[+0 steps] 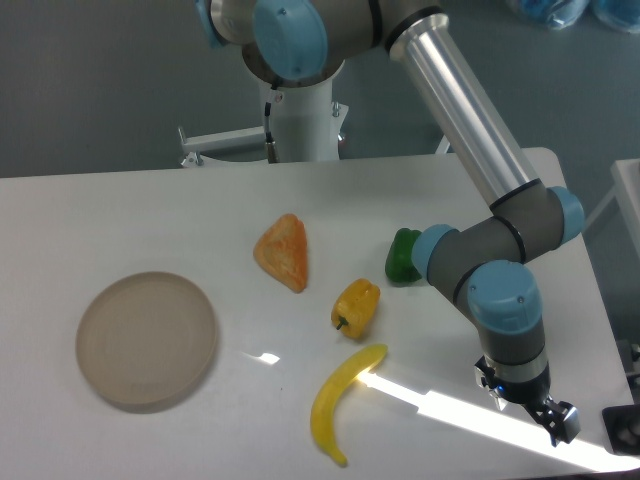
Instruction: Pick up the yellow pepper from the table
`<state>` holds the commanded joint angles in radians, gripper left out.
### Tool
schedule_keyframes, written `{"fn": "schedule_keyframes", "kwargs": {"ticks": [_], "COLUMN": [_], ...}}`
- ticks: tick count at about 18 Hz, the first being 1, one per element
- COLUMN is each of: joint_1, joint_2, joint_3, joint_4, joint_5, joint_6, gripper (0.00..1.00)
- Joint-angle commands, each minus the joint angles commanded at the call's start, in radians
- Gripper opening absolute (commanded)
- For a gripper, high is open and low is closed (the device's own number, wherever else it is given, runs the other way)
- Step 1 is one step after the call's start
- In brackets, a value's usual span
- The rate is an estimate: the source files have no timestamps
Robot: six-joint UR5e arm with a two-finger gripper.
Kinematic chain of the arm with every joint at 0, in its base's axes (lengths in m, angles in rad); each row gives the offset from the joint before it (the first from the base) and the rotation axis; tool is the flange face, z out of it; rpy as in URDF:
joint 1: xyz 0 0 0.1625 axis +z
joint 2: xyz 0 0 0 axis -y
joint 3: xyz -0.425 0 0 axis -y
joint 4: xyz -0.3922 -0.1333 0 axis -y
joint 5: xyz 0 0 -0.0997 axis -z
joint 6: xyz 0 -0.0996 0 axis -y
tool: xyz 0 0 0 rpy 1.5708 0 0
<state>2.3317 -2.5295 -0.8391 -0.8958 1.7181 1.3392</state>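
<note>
The yellow pepper [356, 305] lies on the white table [150, 210] near its middle, lobed and glossy, with its dark stem pointing down-left. My gripper [557, 424] hangs at the lower right, low over the table near the front right edge, well to the right of the pepper. Nothing shows between its fingers. Its fingers are small and dark here, and I cannot tell how far apart they stand.
A yellow banana [340, 402] lies just below the pepper. A green pepper [403, 257] sits to its upper right, partly behind the arm's elbow. An orange wedge-shaped piece [284, 252] lies to the upper left. A round beige plate [147, 339] stands at the left.
</note>
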Motion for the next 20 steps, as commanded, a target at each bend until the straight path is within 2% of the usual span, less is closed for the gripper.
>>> {"fn": "schedule_keyframes", "kwargs": {"ticks": [11, 13, 17, 20], "joint_1": [-0.003, -0.003, -0.002, 0.002], "joint_2": [0.028, 0.066, 0.187, 0.299], "joint_3": [-0.012, -0.046, -0.165, -0.259], "joint_4": [-0.002, -0.006, -0.023, -0.087], "joint_5": [0.006, -0.003, -0.009, -0.009], "joint_6": [-0.008, -0.011, -0.029, -0.049], "gripper": [1.00, 1.00, 1.00, 1.00]}}
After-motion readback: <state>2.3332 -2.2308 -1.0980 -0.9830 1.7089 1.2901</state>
